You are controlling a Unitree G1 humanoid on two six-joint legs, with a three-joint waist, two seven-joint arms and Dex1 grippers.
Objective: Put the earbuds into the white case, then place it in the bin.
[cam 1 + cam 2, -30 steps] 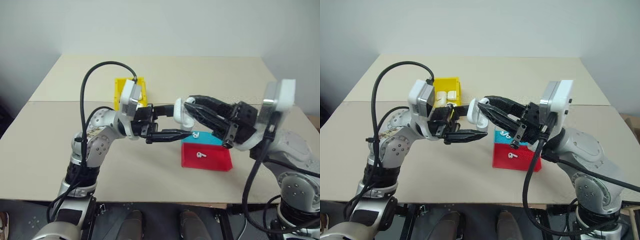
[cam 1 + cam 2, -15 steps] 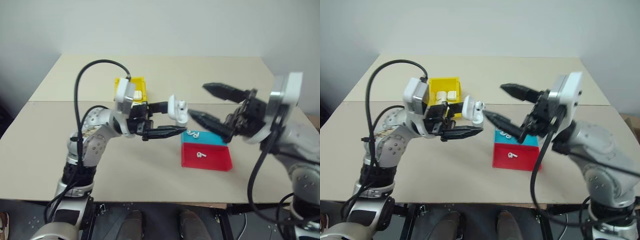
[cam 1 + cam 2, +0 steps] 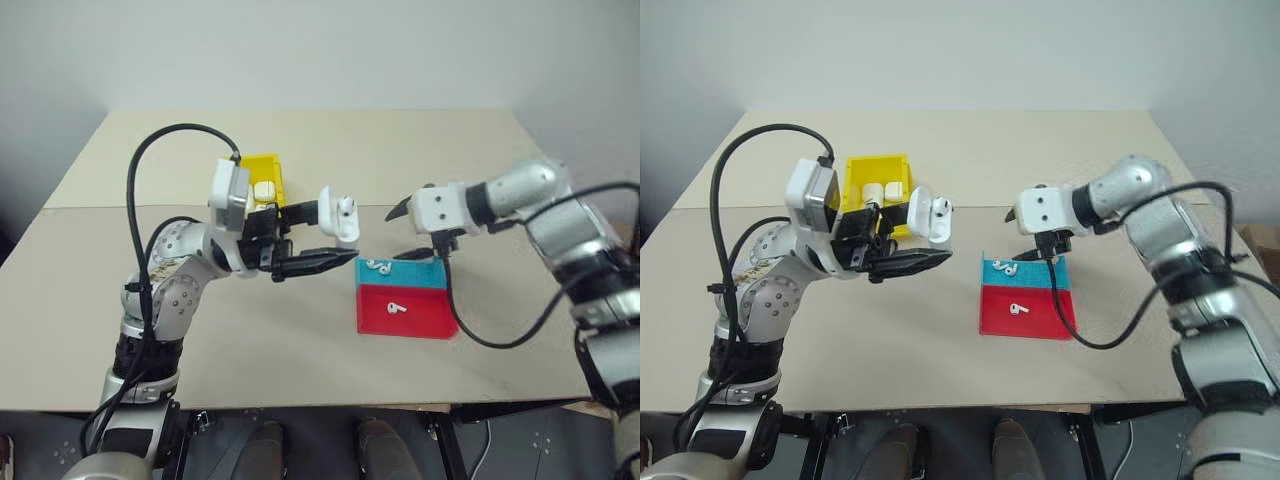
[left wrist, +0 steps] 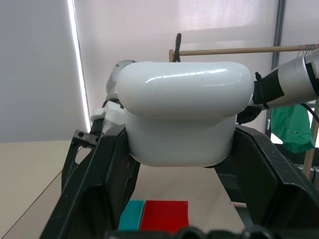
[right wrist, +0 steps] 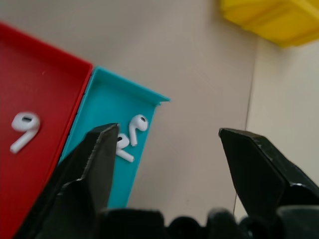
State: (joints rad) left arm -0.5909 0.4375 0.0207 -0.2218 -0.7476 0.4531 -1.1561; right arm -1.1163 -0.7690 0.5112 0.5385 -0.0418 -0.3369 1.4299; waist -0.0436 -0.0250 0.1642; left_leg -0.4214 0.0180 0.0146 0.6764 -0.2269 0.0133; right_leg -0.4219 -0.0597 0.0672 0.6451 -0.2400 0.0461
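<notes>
- Left gripper (image 3: 318, 238) pinches the white case (image 3: 339, 217), lid up, aloft between bin (image 3: 264, 180) and tray (image 3: 405, 300)
- Right gripper (image 3: 412, 233) spread above teal half, where earbuds (image 3: 378, 266) lie; third on red
- Risk: wide fingers pinching two buds together, or flicking one off the tray

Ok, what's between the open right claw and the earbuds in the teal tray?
Nothing: in the right wrist view the right claw hangs open over bare table beside the teal tray, one finger overlapping the earbuds.
</notes>
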